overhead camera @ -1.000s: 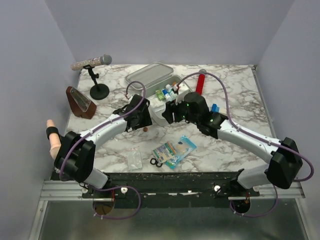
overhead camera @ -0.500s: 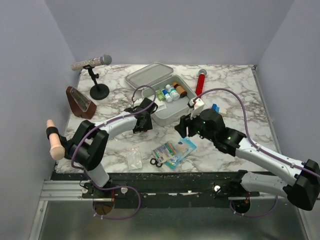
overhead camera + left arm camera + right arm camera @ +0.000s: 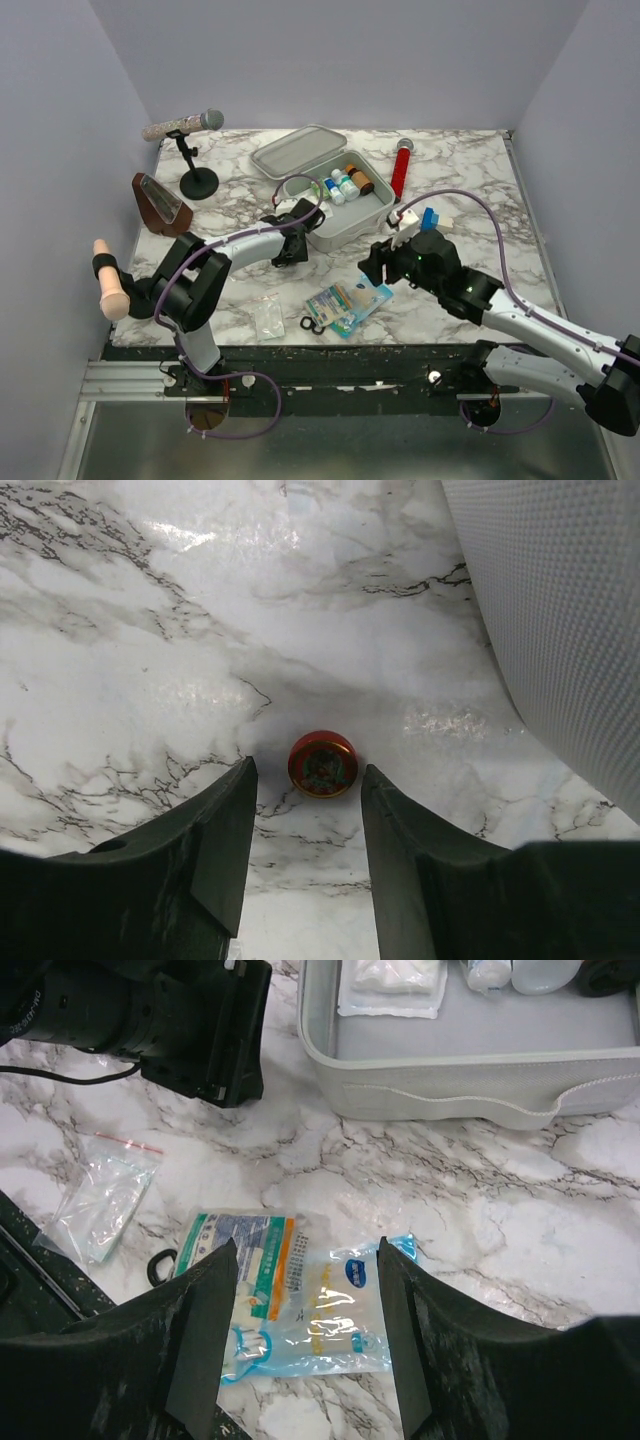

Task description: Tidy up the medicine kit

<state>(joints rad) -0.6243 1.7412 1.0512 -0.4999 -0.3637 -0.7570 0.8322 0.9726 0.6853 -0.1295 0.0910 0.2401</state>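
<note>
Left tool point(image 3: 307, 770): jaws stood apart and gripped nothing. A small red round tin point(image 3: 322, 764) lay on the marble desk point(image 3: 130, 650) just ahead of the gap between the fingertips; neither finger visibly touched it. The textured wall of the medicine kit point(image 3: 560, 630) rose close on this tool's right.

Right tool point(image 3: 305, 1250): jaws stood apart and empty above the desk. Flat printed sachets point(image 3: 300, 1310) lay directly below and between its fingers, and a small clear zip bag point(image 3: 100, 1200) lay to its left. The kit lay ahead of this tool, with the lid point(image 3: 298, 150) swung back on the far side. Small bottles point(image 3: 340, 185) and a white gauze packet point(image 3: 392, 985) lay inside.
</note>
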